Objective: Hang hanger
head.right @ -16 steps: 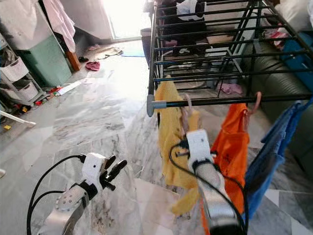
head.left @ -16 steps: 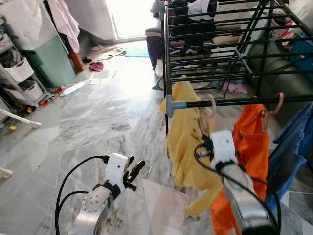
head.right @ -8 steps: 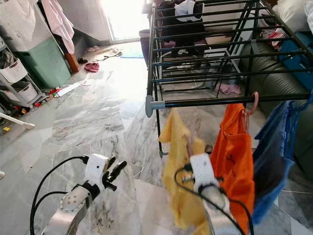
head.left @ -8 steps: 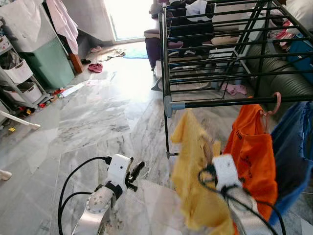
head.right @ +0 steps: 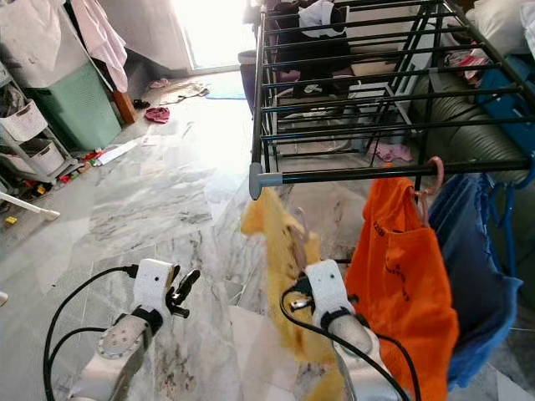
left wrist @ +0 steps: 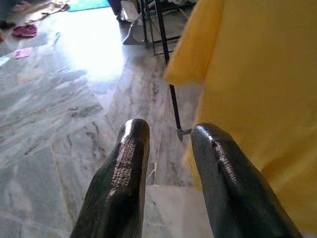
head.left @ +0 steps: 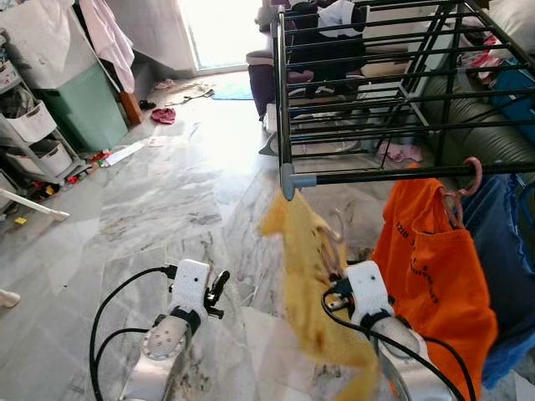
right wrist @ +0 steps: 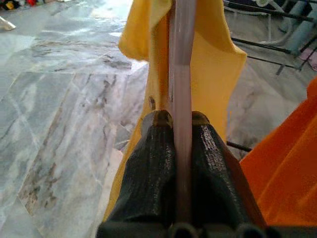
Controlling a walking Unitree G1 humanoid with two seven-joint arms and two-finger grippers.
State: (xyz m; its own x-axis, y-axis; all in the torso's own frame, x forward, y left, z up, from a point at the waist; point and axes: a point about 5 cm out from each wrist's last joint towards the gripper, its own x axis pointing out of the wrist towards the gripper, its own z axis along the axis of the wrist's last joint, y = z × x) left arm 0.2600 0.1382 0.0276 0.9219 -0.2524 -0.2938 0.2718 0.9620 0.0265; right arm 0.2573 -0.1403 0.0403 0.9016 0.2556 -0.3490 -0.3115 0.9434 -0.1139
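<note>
— What's the room like, starting from the left?

— A grey-veined marble floor (head.left: 159,200), glossy, with bright glare from a doorway at the far end. Along the left wall stands a green cabinet (head.left: 79,104) with pale cloth hanging above it, and white baskets (head.left: 38,121) on a low rack beside it. A red scrap of cloth (head.left: 163,114) lies on the floor near the doorway.

— And the left arm?

— The left gripper (head.left: 216,291) hangs low over the floor — its two black, rough-textured fingers (left wrist: 124,173) are slightly parted and hold nothing.

— Further right?

— A black metal drying rack (head.left: 368,92) of thin parallel bars with a grey end cap at its near corner. Dark clothes are draped over its far side. Just below the near bar is a yellow garment (head.left: 309,267), soft and crumpled, on a pale pink hanger (right wrist: 181,74).

— Is that hanger held?

— Yes. The right gripper (right wrist: 176,124) has its jaws clamped on the hanger's smooth, tube-like stem, with the yellow fabric hanging around it. The hanger is under the bar, not hooked on it.

— What's on the far right?

— An orange shirt (head.left: 435,267) hangs from the near bar on a pink hook (head.left: 475,175), just beside the yellow garment; blue fabric (head.left: 506,251) hangs behind it.
</note>
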